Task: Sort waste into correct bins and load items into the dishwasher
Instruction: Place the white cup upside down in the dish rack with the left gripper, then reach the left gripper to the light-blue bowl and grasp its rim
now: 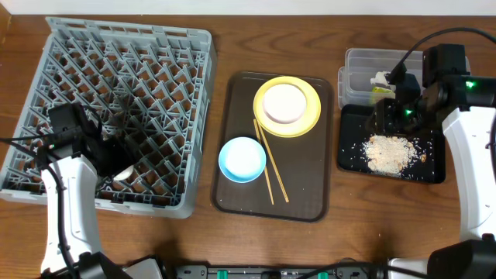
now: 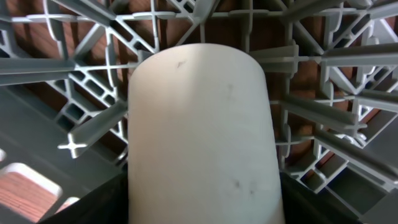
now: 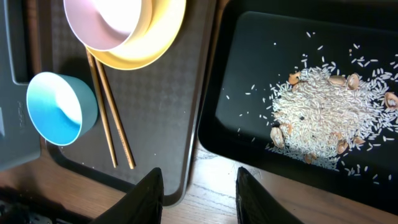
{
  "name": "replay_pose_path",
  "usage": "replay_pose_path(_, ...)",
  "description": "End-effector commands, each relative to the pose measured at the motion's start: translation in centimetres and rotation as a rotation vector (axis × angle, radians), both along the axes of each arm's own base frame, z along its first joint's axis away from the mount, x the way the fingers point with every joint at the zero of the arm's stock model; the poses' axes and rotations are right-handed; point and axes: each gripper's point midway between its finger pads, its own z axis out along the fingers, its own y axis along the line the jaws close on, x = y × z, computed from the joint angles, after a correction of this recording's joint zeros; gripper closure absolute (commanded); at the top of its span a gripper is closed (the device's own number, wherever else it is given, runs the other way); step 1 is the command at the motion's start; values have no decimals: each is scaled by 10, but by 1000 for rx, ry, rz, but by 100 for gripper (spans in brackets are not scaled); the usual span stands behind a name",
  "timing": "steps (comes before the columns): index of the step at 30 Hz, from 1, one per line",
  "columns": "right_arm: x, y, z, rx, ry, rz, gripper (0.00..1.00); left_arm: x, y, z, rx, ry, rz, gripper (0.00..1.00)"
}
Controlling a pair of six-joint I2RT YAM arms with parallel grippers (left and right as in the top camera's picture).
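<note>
The small white cup [image 2: 202, 137] is in the dish rack [image 1: 155, 62] near its front edge, between the left fingers [image 2: 102, 205]; grip cannot be told. Rigid, smooth, light: hold across its wall. Right fingers [image 3: 146, 196] part-open, empty.

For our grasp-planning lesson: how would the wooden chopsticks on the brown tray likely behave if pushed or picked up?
The chopsticks look thin and wooden, so they are probably light and stiff. Lying flat on the brown tray, they may slide or roll when nudged. Close at one end and spread at the other, they would likely move separately.
</note>
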Motion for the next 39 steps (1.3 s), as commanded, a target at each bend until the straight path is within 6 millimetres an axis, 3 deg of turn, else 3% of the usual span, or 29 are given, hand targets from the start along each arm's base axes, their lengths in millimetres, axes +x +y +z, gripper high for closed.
replay_pose_path(1,0,-2,8,-3,-27,4,64,10,-1,10,-15,-46,-18,27)
replay_pose_path(5,0,-2,8,-3,-26,4,63,20,-6,41,-11,-160,-35,27)
replay_pose_path(10,0,-2,8,-3,-26,4,63,13,-8,55,4,-193,-35,51)
replay_pose_path(16,0,-2,8,-3,-26,4,63,1,-13,41,-33,-108,-32,56)
replay_pose_path(25,-2,-2,7,-3,-21,4,63,4,-11,5,-81,8,-26,56)
replay_pose_path(27,-2,-2,7,-3,-21,4,63,8,-10,-1,-84,15,-25,50)
replay_pose_path(29,-2,-2,7,-3,-19,4,62,12,-8,-5,-83,12,-26,23)
replay_pose_path(30,-3,-2,7,-3,-18,4,63,14,-7,-5,-80,7,-26,17)
replay_pose_path(33,-4,-2,7,-3,-10,5,62,22,-2,6,-58,-35,-25,12)
replay_pose_path(39,-5,-2,7,-4,-9,8,61,28,-3,51,-17,-147,-27,11)
